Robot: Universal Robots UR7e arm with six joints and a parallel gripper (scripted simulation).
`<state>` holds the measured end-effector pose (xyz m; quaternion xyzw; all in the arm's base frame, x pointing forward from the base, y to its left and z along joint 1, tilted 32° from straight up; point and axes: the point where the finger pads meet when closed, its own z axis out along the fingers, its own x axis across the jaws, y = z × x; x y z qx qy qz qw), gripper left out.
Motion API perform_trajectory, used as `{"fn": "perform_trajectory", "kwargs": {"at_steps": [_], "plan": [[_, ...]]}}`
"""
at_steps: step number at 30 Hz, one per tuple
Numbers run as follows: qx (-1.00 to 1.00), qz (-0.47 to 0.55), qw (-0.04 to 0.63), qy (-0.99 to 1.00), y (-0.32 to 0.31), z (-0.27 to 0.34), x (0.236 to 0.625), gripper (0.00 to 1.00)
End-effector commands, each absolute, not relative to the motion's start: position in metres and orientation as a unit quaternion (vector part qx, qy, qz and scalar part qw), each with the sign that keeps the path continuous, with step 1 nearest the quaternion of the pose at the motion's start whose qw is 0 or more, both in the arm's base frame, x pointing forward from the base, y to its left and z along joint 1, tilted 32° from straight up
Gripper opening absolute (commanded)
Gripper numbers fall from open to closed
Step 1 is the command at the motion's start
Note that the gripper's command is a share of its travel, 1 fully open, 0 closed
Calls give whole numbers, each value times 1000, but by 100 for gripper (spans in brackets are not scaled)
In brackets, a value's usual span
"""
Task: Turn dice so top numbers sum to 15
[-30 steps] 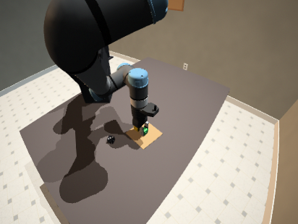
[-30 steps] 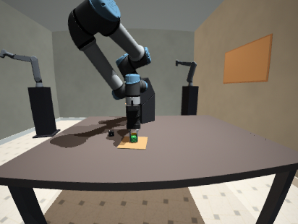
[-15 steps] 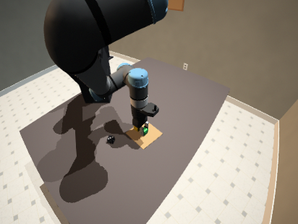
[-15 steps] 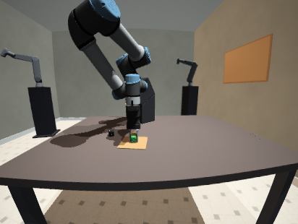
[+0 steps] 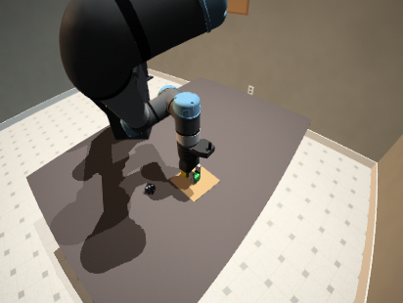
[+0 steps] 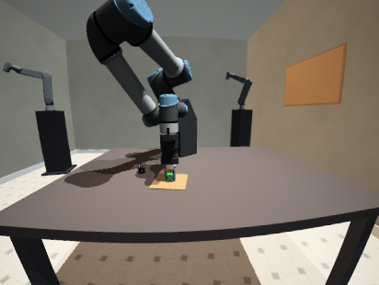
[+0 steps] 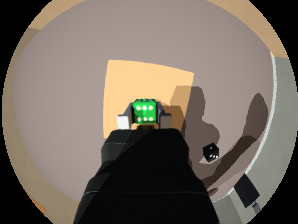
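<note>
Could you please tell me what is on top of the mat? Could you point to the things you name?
A green die (image 5: 197,177) (image 6: 170,176) (image 7: 144,112) and a yellow one (image 5: 184,173) are over the mat (image 5: 195,195) (image 6: 158,185) (image 7: 125,75); the arm hides part of it in the wrist view.
</note>
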<state>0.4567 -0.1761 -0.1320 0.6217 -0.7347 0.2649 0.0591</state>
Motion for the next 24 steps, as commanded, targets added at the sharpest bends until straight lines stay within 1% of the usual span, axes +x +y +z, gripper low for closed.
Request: {"fn": "perform_trajectory", "kwargs": {"at_steps": [1, 24], "plan": [[622, 265, 59, -735, -176, -132, 457, 57], [622, 265, 59, -735, -178, -135, 458, 57]]}}
